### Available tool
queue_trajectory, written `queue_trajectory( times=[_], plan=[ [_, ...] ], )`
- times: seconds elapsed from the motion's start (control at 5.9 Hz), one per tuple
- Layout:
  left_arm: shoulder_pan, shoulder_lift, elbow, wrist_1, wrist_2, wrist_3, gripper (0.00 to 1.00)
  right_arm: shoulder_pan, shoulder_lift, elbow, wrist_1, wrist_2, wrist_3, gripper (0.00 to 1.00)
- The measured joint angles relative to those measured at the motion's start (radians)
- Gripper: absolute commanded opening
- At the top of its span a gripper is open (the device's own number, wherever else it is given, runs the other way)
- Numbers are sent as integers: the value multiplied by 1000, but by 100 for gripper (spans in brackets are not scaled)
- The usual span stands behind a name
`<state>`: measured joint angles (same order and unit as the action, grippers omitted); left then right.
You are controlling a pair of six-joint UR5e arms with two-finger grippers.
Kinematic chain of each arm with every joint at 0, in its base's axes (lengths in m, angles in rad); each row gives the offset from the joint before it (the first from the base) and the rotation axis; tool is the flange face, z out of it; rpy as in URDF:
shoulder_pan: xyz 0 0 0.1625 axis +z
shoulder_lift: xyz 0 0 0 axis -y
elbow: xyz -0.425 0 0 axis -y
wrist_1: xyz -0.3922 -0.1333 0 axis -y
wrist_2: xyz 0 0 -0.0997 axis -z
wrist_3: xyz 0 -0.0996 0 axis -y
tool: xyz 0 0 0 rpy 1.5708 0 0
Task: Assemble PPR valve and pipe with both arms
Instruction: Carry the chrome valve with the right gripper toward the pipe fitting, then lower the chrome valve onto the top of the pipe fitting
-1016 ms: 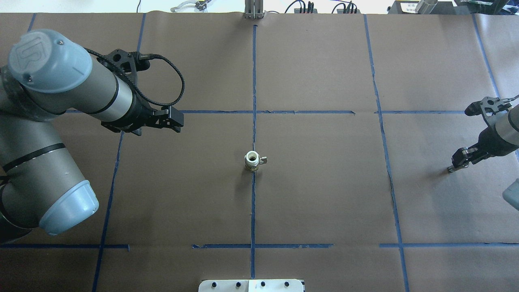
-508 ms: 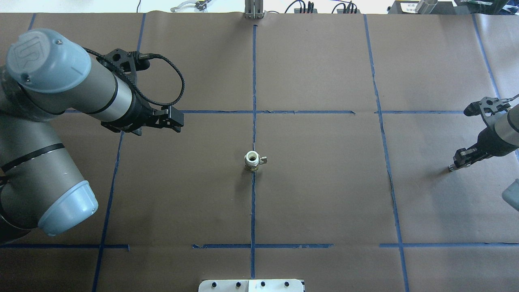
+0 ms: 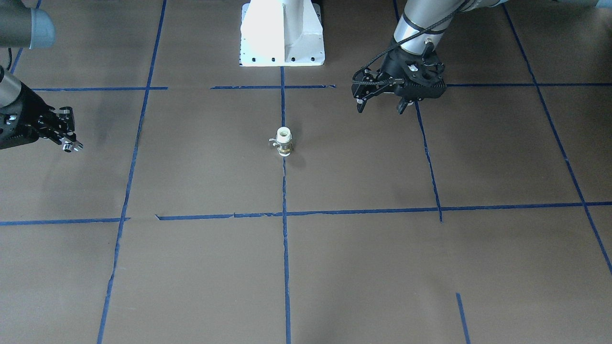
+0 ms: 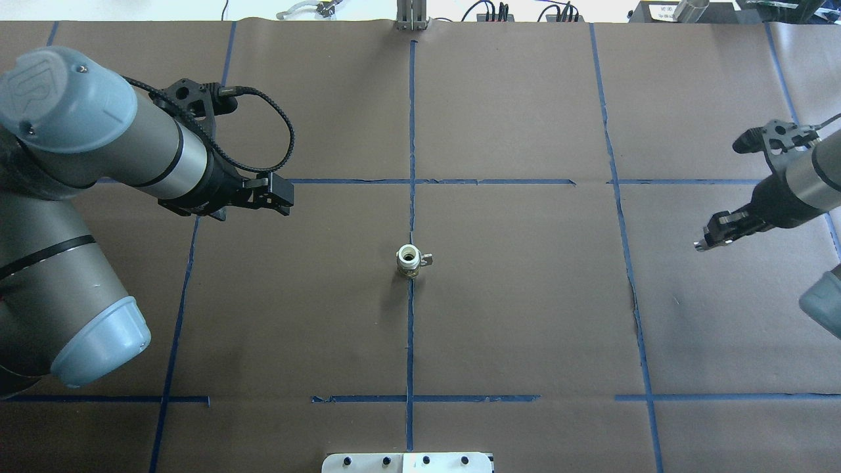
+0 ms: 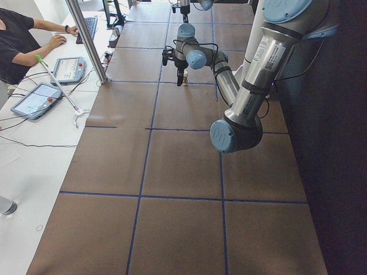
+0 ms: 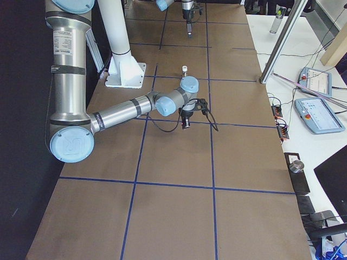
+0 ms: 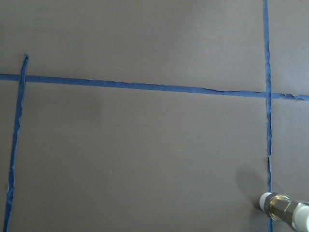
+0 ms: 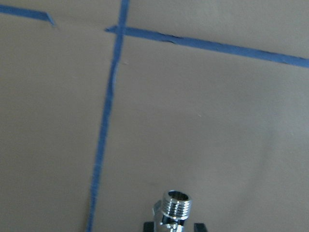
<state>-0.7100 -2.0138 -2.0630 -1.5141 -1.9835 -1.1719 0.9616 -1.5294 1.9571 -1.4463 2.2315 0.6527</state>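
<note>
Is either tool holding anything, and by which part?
The right tool grips the shiny silver metal fitting by its rear end, threaded mouth projecting. The left tool is open, empty.

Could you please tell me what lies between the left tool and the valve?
Nothing: in the overhead view, the stretch from the left tool to the valve is bare brown paper; the front-facing view shows the same.

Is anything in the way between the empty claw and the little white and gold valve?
No, nothing visible. The open left gripper hangs off to one side of the PPR valve, which stands upright, and between them lies only the bare brown paper covering the table.
</note>
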Motion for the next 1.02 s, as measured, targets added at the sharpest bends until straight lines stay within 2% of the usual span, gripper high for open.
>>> queue_trajectory(
  times=[0.34,0.51,1.02],
  plan=[
    [2,11,-8,0,0,-6,100,-90,262,31,-191,-10,257,0],
    [5,20,-9,0,1,-8,100,-157,374,20,-240,-34,385,0],
    [19,55,-2,-14,3,-9,100,-282,646,-129,-268,-92,680,0]
  ],
)
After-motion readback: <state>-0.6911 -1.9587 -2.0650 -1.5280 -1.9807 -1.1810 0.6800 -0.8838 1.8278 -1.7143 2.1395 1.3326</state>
